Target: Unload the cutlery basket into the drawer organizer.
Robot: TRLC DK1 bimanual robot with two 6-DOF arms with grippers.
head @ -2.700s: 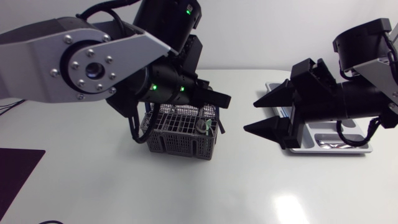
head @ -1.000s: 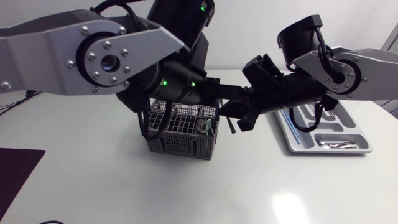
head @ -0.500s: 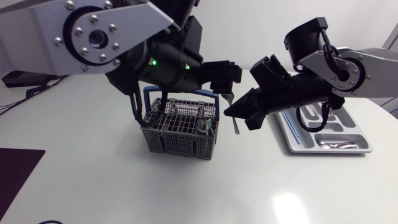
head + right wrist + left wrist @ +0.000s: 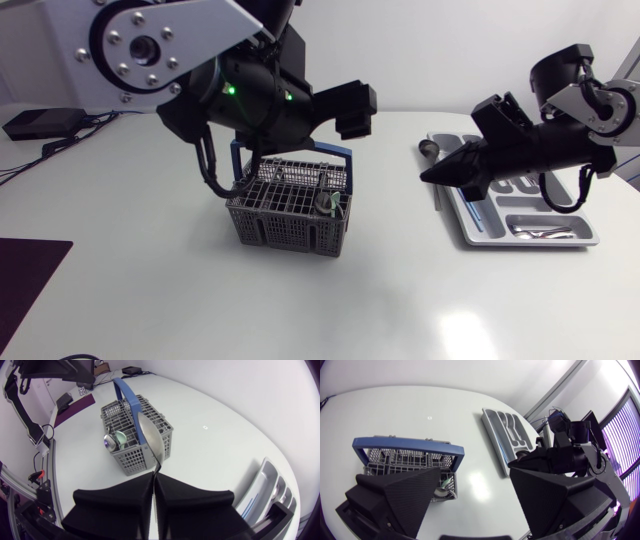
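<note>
The grey cutlery basket (image 4: 290, 208) with a blue handle stands mid-table, and a spoon bowl (image 4: 322, 203) shows in its right compartment. My left gripper (image 4: 346, 108) hangs above the basket's right end. In the left wrist view its fingers (image 4: 415, 492) stand wide apart with nothing between them. My right gripper (image 4: 432, 176) is shut on a spoon (image 4: 428, 149) at the left edge of the grey drawer organizer (image 4: 578, 238). In the right wrist view the spoon (image 4: 150, 440) sticks out ahead of the shut gripper (image 4: 153, 476), with the basket (image 4: 127, 457) beyond it.
The organizer (image 4: 495, 422) lies right of the basket and holds some cutlery (image 4: 540, 232) in its front compartment. A dark mat (image 4: 25, 280) lies at the table's front left corner. White tabletop stretches in front of the basket.
My left gripper opened and let go of the spoon, staying over the basket. My right gripper, shut on the spoon, carried it right to the organizer's edge.
</note>
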